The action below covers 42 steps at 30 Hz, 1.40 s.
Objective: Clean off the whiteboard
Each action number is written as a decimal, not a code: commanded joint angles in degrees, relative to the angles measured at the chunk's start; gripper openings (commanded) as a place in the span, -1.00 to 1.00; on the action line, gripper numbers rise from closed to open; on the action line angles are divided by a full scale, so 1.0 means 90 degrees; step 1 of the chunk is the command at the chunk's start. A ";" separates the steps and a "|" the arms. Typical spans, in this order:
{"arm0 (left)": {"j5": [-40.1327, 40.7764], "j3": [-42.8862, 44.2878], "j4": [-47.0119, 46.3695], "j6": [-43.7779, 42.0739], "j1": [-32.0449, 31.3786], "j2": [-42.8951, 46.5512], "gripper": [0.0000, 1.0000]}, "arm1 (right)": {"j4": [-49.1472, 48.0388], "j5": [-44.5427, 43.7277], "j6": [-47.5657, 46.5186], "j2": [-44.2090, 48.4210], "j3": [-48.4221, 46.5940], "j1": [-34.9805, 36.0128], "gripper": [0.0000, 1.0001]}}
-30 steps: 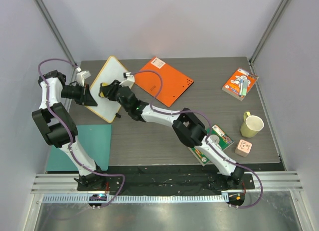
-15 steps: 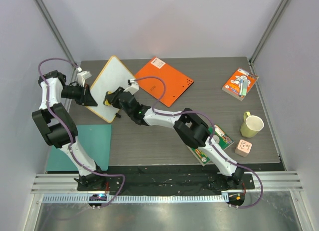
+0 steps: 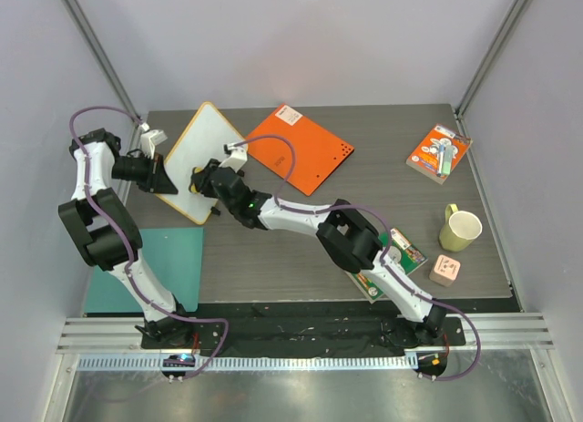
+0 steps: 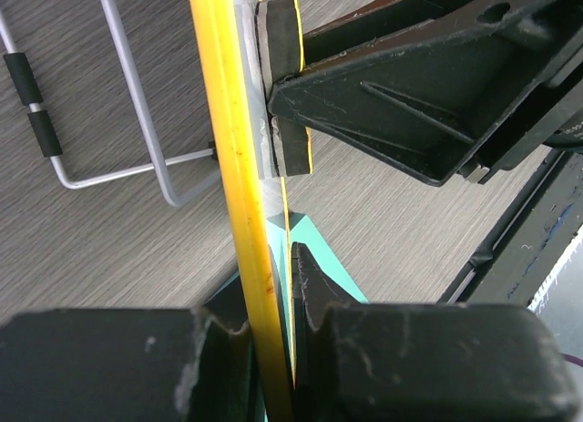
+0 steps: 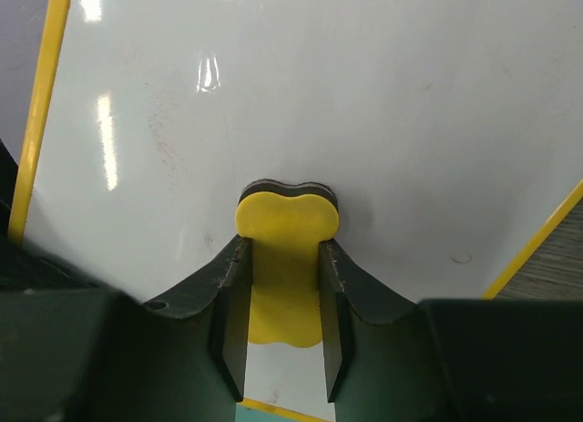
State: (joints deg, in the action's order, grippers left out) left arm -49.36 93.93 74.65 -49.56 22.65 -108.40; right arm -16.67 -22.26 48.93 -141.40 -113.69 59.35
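Note:
The whiteboard [image 3: 202, 139], white with a yellow rim, is propped tilted at the table's back left. My left gripper [image 3: 165, 176] is shut on its left rim. In the left wrist view the rim [image 4: 230, 158] runs edge-on between my left gripper's [image 4: 271, 299] fingers. My right gripper [image 3: 202, 179] is shut on a yellow eraser [image 3: 195, 176] pressed against the board's lower face. In the right wrist view the eraser [image 5: 287, 217] sits between the fingers of the right gripper [image 5: 283, 258], flat on the whiteboard [image 5: 319, 94]. Only faint smudges show there.
A solid orange board [image 3: 305, 149] lies right of the whiteboard. A teal sheet [image 3: 159, 262] lies at the near left. At the right are a carded package [image 3: 438, 153], a pale green mug [image 3: 460, 229], a pink cube [image 3: 444, 270] and a green packet [image 3: 404, 252]. Wire stand legs [image 4: 137, 103] lie behind the board.
My right gripper slid the eraser down and to the right across the board, then a little back up. The left gripper has held the rim still.

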 commanded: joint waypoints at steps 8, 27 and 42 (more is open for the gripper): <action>-0.0326 -0.0066 0.1539 -0.1163 -0.0584 0.0003 -1.00 | -0.1078 -0.0132 -0.1393 -0.0031 -0.0072 0.0495 -0.98; -0.0238 -0.0036 0.1686 -0.1232 -0.0593 0.0033 -1.00 | -0.2270 -0.1999 -0.2136 -0.0226 -0.0913 0.0105 -0.98; -0.0784 -0.0056 0.1227 -0.0753 -0.0340 0.0062 -1.00 | -0.1566 -0.1697 -0.1589 0.0369 0.1088 -0.0003 -0.98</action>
State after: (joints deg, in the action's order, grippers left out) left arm -49.56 94.83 74.59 -55.02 20.95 -107.81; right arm -35.99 -35.79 33.63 -140.79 -107.77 60.29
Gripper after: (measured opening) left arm 0.048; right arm 0.354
